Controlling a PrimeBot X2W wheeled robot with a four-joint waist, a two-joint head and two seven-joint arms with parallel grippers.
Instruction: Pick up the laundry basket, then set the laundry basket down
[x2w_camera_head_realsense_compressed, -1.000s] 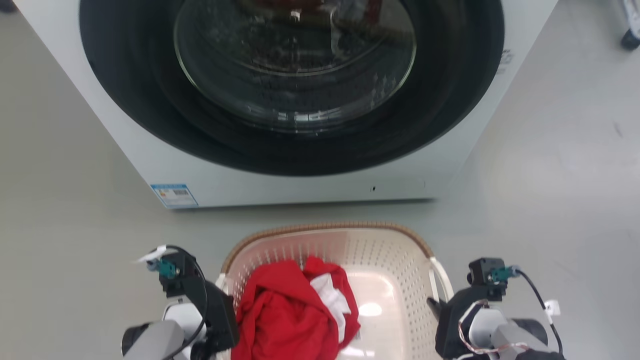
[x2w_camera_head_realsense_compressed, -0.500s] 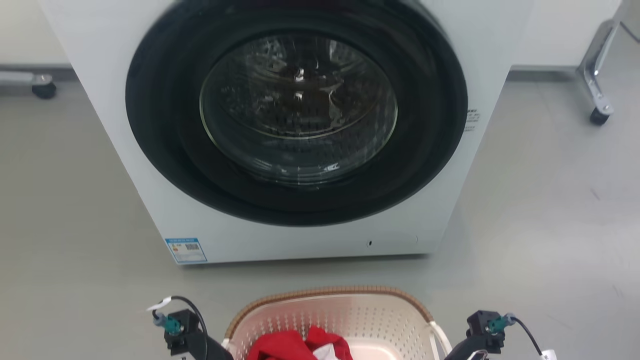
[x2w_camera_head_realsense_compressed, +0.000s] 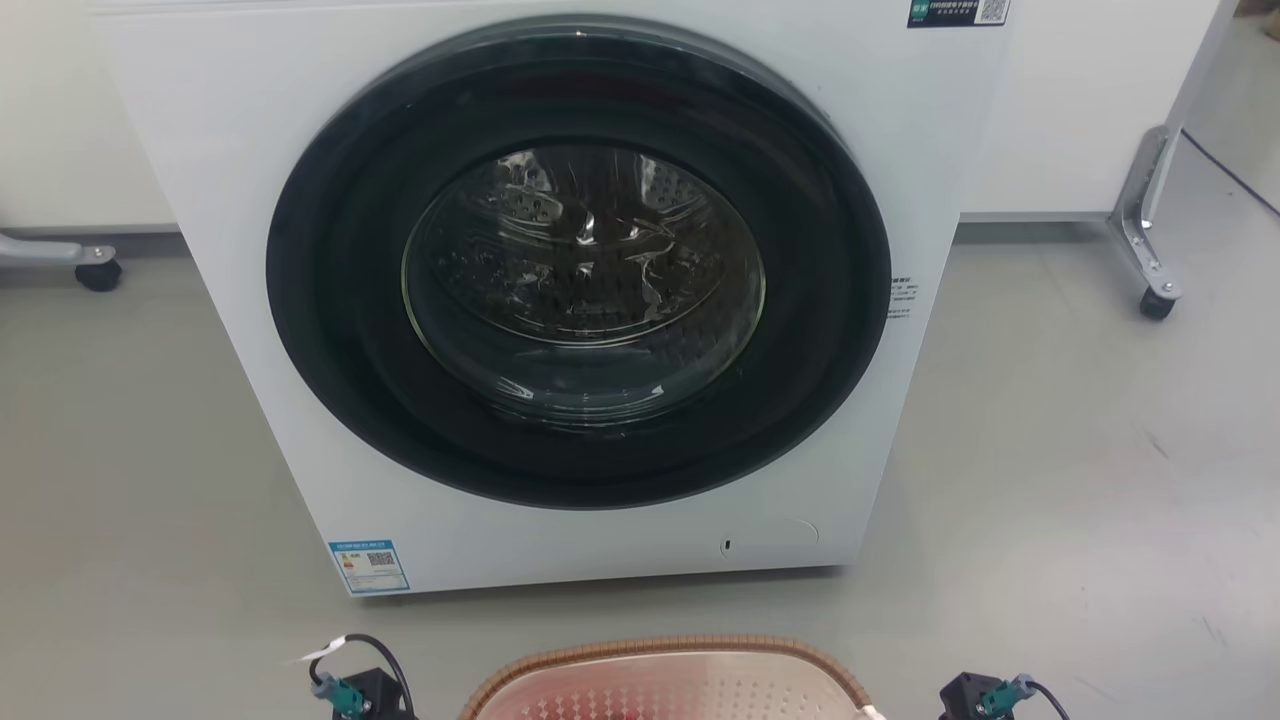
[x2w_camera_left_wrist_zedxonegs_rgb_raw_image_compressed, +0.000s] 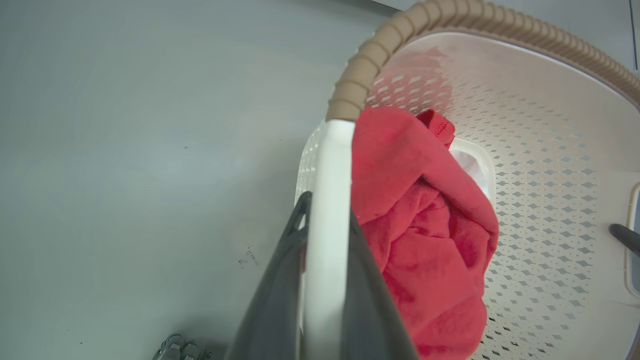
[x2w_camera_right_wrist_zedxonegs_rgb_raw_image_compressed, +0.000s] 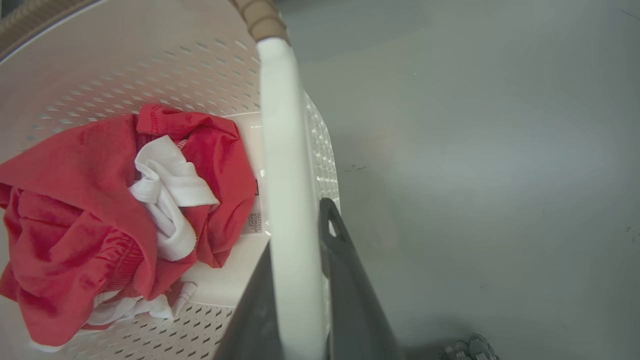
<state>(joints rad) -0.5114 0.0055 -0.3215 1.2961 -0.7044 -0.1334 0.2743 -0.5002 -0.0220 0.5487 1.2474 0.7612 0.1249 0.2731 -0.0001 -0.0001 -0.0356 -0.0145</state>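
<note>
Since a second ago the head camera has tipped upward: the washing machine (x2w_camera_head_realsense_compressed: 250, 200) now shows nearly whole, and the laundry basket (x2w_camera_head_realsense_compressed: 665, 648) is cut to its far brown rim at the bottom edge, in front of the machine's door. Left wrist view: the left pincer (x2w_camera_left_wrist_zedxonegs_rgb_raw_image_compressed: 327, 215) is clamped narrow on the basket's white loop handle (x2w_camera_left_wrist_zedxonegs_rgb_raw_image_compressed: 327, 160), with red clothing (x2w_camera_left_wrist_zedxonegs_rgb_raw_image_compressed: 425, 225) just inside. Right wrist view: the right pincer (x2w_camera_right_wrist_zedxonegs_rgb_raw_image_compressed: 295, 225) grips the opposite handle (x2w_camera_right_wrist_zedxonegs_rgb_raw_image_compressed: 282, 125) likewise, with grey floor (x2w_camera_right_wrist_zedxonegs_rgb_raw_image_compressed: 475, 150) beyond.
</note>
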